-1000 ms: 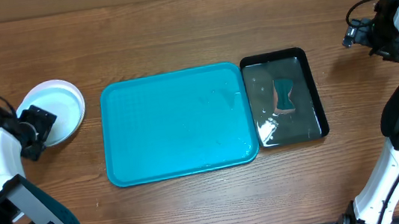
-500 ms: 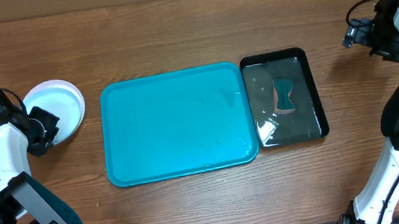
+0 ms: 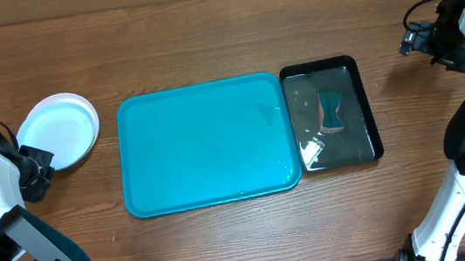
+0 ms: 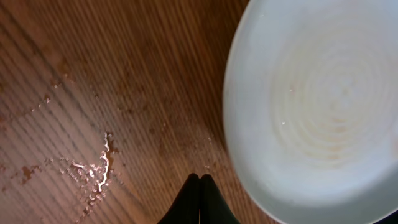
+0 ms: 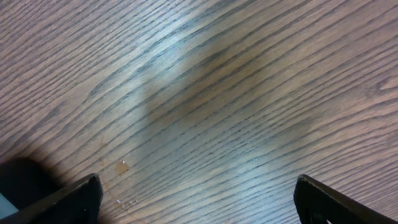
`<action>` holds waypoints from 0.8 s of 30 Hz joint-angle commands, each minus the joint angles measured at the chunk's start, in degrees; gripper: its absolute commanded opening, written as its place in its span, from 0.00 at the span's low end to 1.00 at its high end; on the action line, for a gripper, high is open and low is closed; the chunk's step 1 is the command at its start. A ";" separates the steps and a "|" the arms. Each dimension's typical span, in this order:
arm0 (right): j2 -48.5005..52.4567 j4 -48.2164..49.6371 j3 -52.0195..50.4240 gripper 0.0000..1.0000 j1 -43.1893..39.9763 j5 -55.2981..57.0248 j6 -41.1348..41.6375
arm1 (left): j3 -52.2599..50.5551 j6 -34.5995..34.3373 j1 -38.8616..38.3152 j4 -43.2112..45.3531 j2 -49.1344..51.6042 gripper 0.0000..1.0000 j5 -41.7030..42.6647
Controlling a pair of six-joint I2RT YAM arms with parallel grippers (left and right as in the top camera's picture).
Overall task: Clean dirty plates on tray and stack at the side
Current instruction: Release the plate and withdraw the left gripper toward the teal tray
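A white plate [image 3: 57, 131] lies on the wooden table left of the turquoise tray [image 3: 207, 142], whose surface holds no plates. In the left wrist view the plate [image 4: 317, 106] fills the right side. My left gripper [image 3: 37, 169] sits just off the plate's front-left rim. Its fingers are pressed together with nothing between them [image 4: 200, 182] and are clear of the plate. My right gripper [image 3: 411, 40] hangs at the far right over bare wood. It is wide open [image 5: 199, 193] and holds nothing. I cannot tell whether other plates lie under the white one.
A glossy black tray [image 3: 363, 116] holding water and a teal sponge [image 3: 331, 112] touches the turquoise tray's right side. Water drops [image 4: 93, 171] glisten on the wood left of my left fingers.
My left gripper has shut and drawn back from the white plate's left rim toward the table's front left. The plate stays on the table. The right arm has not moved.
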 commanded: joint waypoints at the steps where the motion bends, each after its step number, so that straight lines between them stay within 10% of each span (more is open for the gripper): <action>1: -1.77 0.31 0.66 1.00 0.00 0.39 0.15 | 1.40 -1.57 0.13 -1.36 -0.83 0.04 -1.99; 24: -1.77 0.31 0.66 1.00 0.00 0.39 0.15 | -6.01 -1.51 -2.36 9.88 -0.74 0.05 -2.71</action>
